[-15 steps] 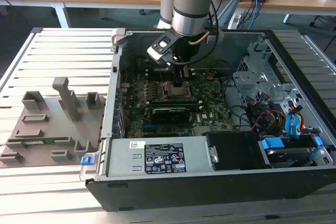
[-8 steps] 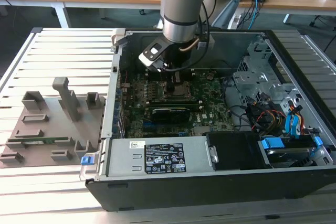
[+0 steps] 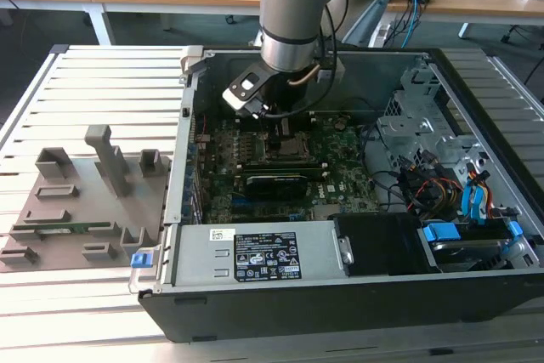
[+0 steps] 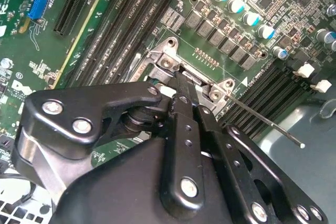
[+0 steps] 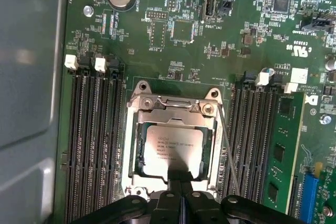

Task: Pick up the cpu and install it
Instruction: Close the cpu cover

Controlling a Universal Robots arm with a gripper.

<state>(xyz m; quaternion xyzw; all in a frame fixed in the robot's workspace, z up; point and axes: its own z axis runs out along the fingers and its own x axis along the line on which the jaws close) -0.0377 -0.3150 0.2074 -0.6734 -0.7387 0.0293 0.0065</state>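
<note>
The arm (image 3: 293, 6) reached down into the open case (image 3: 178, 201), over the middle of the board (image 3: 344, 178). In the first wrist view the cpu (image 5: 175, 149) lay flat and square inside the socket (image 5: 129, 135), its silvery top showing and its edges lined up with the frame. The gripper (image 5: 181, 179) had its fingers pressed together with no gap between them. Their tips were at the cpu's near edge, and I could not tell whether they touched it or stood just above. They did not seem to be pinching anything. The thin lever (image 5: 229, 150) ran along the socket's side, and in the second wrist view its end (image 4: 301, 144) stood free in the air, so it looked unlatched. The metal bracket (image 5: 173, 103) at the socket's far end did not cover the chip. I judged the picking-up and carrying done and the placing step at its close, with the chip seated but not clamped. Any further move called for care: the fingers needed to come off straight, without dragging the loose chip out of line, and to keep clear of the lever.
</note>
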